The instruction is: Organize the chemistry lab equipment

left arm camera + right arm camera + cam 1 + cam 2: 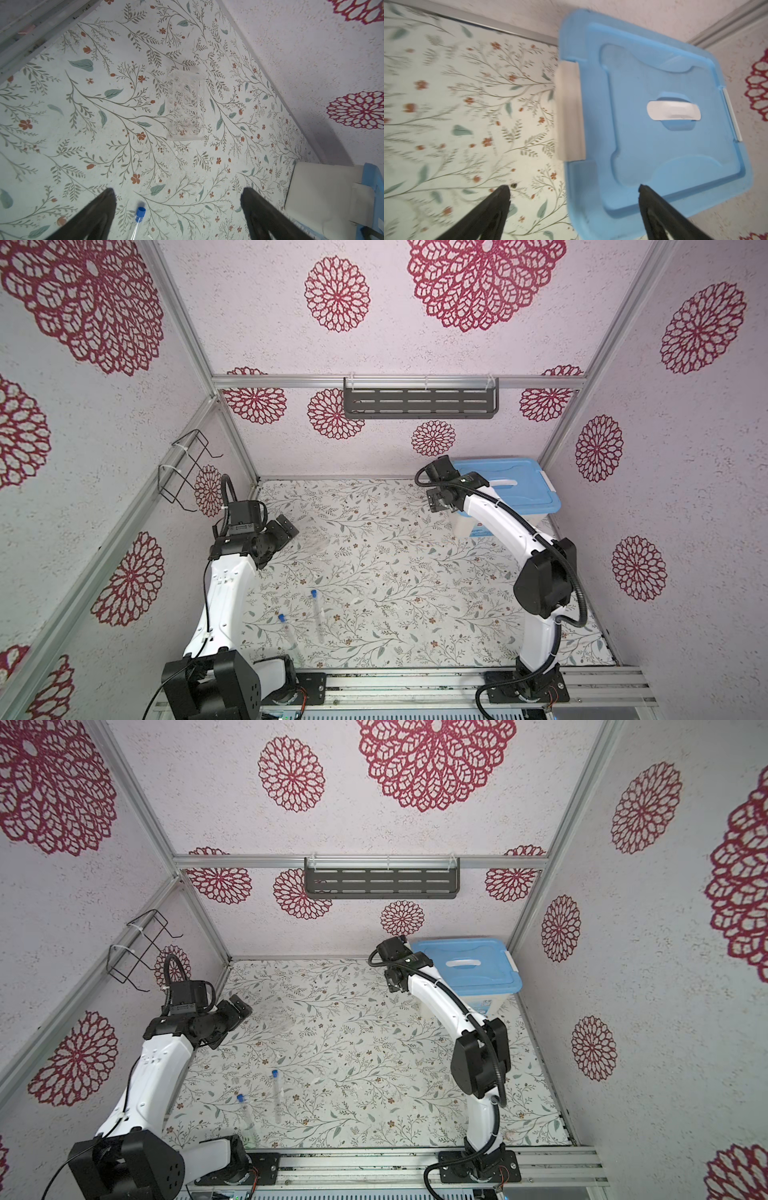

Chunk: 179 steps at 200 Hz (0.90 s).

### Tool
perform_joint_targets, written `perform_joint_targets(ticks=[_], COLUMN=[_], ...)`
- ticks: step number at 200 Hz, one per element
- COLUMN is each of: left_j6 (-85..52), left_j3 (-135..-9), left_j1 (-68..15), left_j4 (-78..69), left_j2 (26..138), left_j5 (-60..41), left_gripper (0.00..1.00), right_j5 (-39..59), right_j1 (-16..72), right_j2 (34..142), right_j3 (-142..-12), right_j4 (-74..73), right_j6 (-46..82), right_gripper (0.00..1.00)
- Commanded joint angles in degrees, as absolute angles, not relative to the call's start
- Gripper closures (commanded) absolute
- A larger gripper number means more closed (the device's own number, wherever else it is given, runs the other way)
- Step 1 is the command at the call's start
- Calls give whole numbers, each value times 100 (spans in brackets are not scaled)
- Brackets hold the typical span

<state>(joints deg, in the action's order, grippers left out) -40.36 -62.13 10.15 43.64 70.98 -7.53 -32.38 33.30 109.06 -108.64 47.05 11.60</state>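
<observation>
In both top views the left gripper point(286, 527) hangs at centre left of the frame, black jaws spread wide and empty. Below it, at lower left of the flowered table mat point(415, 572), lie two slim clear plastic tubes with blue caps: the left tube point(288, 634) and the right tube point(318, 616). They are apart, with long axes running nearly up the frame and caps uppermost. The small clear plastic tube rack point(186, 106) stands ahead of those jaws. At upper right the right gripper point(574, 191), jaws also wide and empty, hovers beside the pale storage box with a blue lid point(511, 485). The left arm looks far nearer to the tubes. It would need to reach down-frame and close across a tube's width.
</observation>
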Motion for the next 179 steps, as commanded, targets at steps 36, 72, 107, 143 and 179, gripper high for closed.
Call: perform_joint_targets(ticks=[36, 72, 107, 143, 179], left_j6=[-3839, -3781, -3648, -3736, -3825], left_j3=[-6031, -6210, -7000, -7912, -8589], left_j1=[979, 660, -71, -176, -215], left_j4=[4585, 4624, 4860, 5254, 5367], left_j2=[7363, 7909, 8941, 10100, 10946], left_j5=[-1211, -1152, -122, 326, 408], left_gripper=[6, 9, 8, 1, 3], right_j5=[-1554, -668, -620, -739, -883], right_j1=[4114, 4269, 4333, 4333, 4333], right_j2=[9931, 9742, 9748, 9556, 9494], right_j3=[-10406, -9418, -9067, -8758, -8630], right_j4=[3726, 2694, 2382, 2102, 2074], right_j6=[755, 1099, 1314, 1459, 1439], right_gripper=[2, 6, 5, 1, 1])
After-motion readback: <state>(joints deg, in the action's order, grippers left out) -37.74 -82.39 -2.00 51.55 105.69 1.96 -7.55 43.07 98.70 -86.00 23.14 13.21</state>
